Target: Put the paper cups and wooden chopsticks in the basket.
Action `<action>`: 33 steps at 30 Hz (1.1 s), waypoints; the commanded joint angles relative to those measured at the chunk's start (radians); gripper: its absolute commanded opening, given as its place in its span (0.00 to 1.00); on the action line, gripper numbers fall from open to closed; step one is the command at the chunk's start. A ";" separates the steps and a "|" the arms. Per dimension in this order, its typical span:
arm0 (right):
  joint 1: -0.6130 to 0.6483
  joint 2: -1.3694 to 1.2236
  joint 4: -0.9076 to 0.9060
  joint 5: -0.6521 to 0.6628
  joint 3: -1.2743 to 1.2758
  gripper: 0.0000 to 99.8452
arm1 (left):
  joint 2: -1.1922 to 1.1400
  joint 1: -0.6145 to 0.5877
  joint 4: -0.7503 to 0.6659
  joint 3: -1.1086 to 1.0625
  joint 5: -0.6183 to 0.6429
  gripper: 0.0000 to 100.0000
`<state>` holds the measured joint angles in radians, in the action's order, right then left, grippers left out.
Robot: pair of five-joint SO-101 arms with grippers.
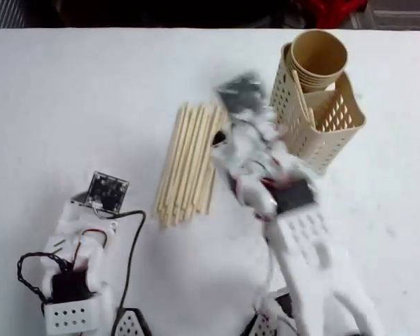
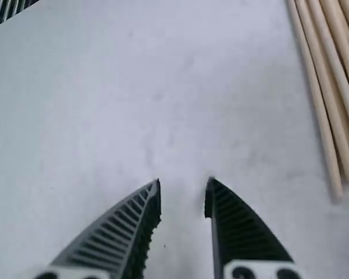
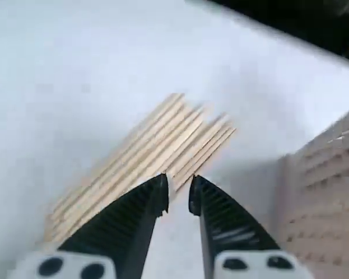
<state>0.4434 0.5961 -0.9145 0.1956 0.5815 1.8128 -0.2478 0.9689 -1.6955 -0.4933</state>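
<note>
The wooden chopsticks are lying as a flat bundle of pale, thin, straight sticks, side by side on the smooth white counter. Their ends are lining up unevenly. To one side of them the basket is standing on the counter. It is a tall, beige, box-shaped container, and its walls are showing rows of small slots. The paper cups are sitting nested in one stack inside the basket, tan and round-mouthed, with the top of the stack rising above the rim.

The right end effector is hanging low over the counter between the bundle and the basket. Its two dark, ribbed, pointed fingers are standing slightly apart, with a narrow gap between the tips and nothing gripped. In the right wrist view the tips are pointing at the near edge of the bundle, just beside the stick ends, and whether they are touching the wood cannot be told. The slotted basket wall is showing close by on the other side of the fingers.

The left end effector is hovering over bare counter, with its ribbed tips parted and gripping nothing. The chopsticks are lying off to its side, well apart from its tips.
</note>
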 commanded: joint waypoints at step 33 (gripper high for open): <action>-0.065 -0.940 -0.025 -0.175 -0.457 0.15 | 0.008 0.016 0.003 0.003 -0.012 0.14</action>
<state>0.3821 -0.3475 -0.9114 0.0345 0.1811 1.8128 -0.2478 0.9689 -1.6955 -0.4933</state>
